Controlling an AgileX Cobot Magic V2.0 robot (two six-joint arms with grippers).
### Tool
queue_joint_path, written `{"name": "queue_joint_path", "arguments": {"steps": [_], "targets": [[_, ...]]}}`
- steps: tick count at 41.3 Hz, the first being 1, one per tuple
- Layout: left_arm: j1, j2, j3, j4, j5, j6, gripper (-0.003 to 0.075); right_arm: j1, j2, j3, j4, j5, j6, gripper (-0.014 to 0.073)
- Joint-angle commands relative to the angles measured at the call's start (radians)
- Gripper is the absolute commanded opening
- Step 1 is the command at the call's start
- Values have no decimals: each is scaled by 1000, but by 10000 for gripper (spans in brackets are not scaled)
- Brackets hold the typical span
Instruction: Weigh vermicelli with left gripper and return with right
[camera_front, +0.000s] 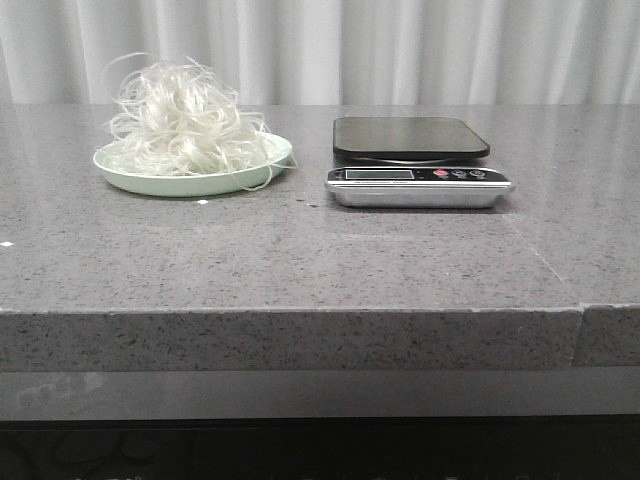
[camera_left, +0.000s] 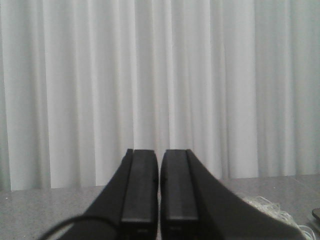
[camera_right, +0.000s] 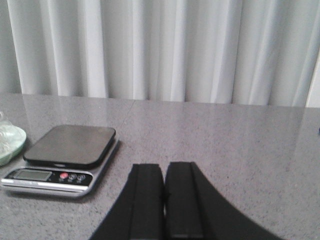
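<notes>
Fluffy white vermicelli mound on pale green plate, left of black-topped scale. Both grippers' fingers pressed together: left gripper, right gripper. Left should spread wide, pinch mound centre.

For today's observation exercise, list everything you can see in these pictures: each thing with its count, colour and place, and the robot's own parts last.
vermicelli: one mound, translucent white, heaped on the plate, strands spilling over its rim.
plate: one, pale green, on the table's left side.
kitchen scale: one, black platform on a silver base with a display and buttons, right of the plate, nothing on it.
table: one, speckled grey stone.
curtain: white, pleated, behind the table.
left tool: one, black, fingers shut, holding nothing, above the table.
right tool: one, black, fingers shut, holding nothing, right of the scale.
</notes>
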Motion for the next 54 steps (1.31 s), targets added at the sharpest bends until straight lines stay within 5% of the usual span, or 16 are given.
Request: {"name": "queue_joint_path", "arguments": {"steps": [1, 13, 28, 44, 49, 54], "targets": [[-1, 90, -127, -11, 41, -7, 144, -5, 87, -133, 3, 9, -6, 160], [-1, 322, -309, -11, 247, -7, 144, -5, 305, -340, 3, 122, -6, 160], [-1, 461, -305, -13, 385, -7, 144, -5, 478, -338, 3, 150, -6, 160], [-1, 482, -255, -25, 376, -7, 149, -5, 563, -284, 1, 173, -6, 160], [-1, 482, -255, -25, 376, -7, 221, -5, 597, -285, -2, 204, -7, 207], [-1, 482, -255, -25, 370, -7, 385, -5, 631, -285, -4, 218, -7, 403]]}}
